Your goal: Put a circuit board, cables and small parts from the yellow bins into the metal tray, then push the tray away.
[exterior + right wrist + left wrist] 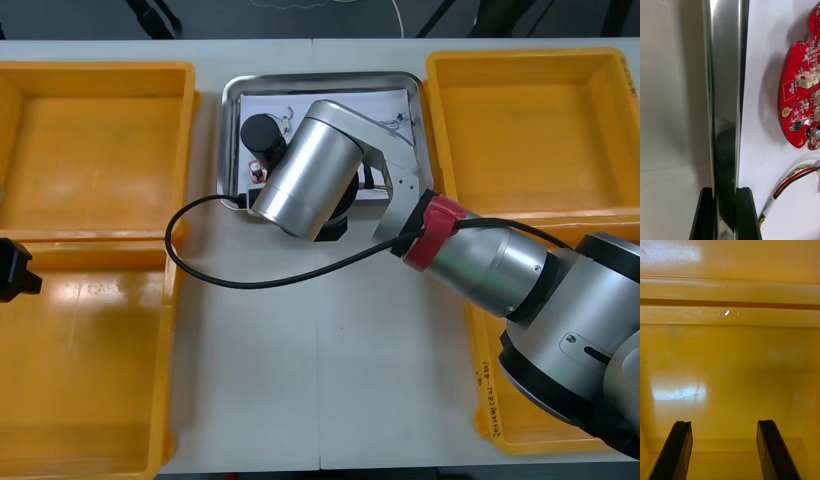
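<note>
1. The metal tray [320, 77] sits on the desk [300, 380] between the yellow bins [95, 120]. It is white inside and already holds a red circuit board [799, 97] and a red and yellow cable [790, 180].
2. The right gripper [725, 189] is clamped on the tray's rim, one finger outside it and one inside.
3. The left gripper [724, 427] hangs spread apart over the near left bin, holding nothing.
4. The bins look bare, so loading seems finished, though I cannot make out any small parts. The push away is what remains.
</note>
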